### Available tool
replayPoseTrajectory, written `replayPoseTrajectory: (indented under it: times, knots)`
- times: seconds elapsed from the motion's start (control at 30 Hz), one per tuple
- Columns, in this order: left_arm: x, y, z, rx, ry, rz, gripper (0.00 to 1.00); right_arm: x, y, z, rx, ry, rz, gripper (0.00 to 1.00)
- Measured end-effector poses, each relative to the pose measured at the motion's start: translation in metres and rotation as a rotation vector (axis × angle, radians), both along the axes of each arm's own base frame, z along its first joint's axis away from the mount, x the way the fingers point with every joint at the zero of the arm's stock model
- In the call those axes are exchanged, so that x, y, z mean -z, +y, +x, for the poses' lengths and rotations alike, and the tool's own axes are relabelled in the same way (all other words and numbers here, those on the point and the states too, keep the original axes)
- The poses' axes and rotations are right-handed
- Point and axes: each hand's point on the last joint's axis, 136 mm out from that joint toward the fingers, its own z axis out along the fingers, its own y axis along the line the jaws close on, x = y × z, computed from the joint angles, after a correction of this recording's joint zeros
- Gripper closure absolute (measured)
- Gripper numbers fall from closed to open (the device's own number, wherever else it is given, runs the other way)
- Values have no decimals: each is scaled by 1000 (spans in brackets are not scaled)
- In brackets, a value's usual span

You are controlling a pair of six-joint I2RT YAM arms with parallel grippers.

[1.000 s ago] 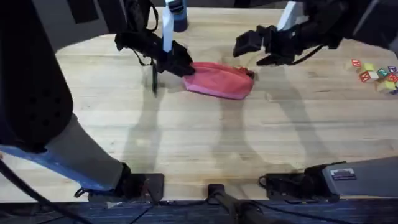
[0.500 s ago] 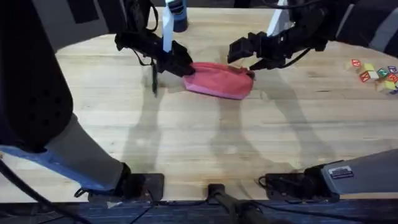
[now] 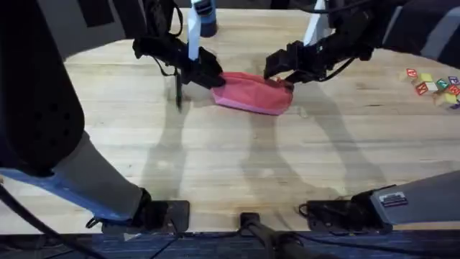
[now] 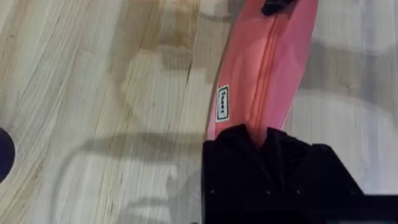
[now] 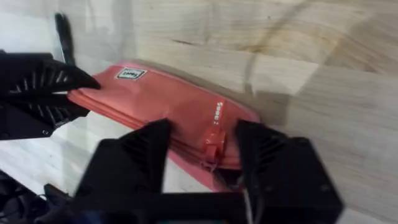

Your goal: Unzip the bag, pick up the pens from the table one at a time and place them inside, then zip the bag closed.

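Since a second ago the right gripper (image 3: 282, 72) has come down and leftward from its raised spot to the right end of the bag (image 3: 253, 92), while the left gripper (image 3: 215, 79) and the bag itself have not shifted. That right gripper now hovers just above the bag's right end with its fingers spread, and in its wrist view the two black fingers (image 5: 146, 149) straddle the zipper pull (image 5: 211, 152), one to either side, with the pull in the gap between them and not yet pinched. On the other end, the left gripper is pressed together on the bag's left tip, and its wrist view shows the coral fabric (image 4: 264, 74) running away from the pinched end, the closed zipper line down its middle and a small white label (image 4: 222, 103) on its side. From the right wrist view, the same clamped left fingers (image 5: 43, 93) are seen gripping the pouch's far end beside the same white label (image 5: 129, 73). Lying on the pale wooden table (image 3: 237, 165) in the far middle, the bag is zipped shut. One dark pen (image 3: 177, 92) lies on the table just left of the bag, below the left gripper. Coloured blocks (image 3: 435, 85) sit well apart at the table's right edge, and a blue bottle (image 3: 207, 17) stands at the far edge.
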Motion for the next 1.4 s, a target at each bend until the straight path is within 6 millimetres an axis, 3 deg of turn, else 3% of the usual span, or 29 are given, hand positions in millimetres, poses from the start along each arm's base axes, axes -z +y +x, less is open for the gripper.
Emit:
replayPoseTrajectory:
  times: [0.2, 0.33, 0.4, 0.8, 1.07, 1.4]
  knots:
    - [0, 0, 0, 0, 0, 0, 958, 3, 2, 3, -3, -3, 0, 621]
    - [0, 0, 0, 0, 0, 0, 958, 3, 2, 3, -1, -5, -6, 895]
    - [0, 0, 0, 0, 1, 0, 958, 3, 3, 3, -3, -5, -5, 964]
    - [0, 0, 0, 0, 2, 0, 958, 0, 3, 3, -4, -13, -3, 970]
    - [0, 0, 0, 0, 0, 0, 958, -43, 3, 1, -5, -126, 22, 970]
    - [0, 0, 0, 0, 0, 0, 958, -46, 4, 0, -8, -132, 29, 970]
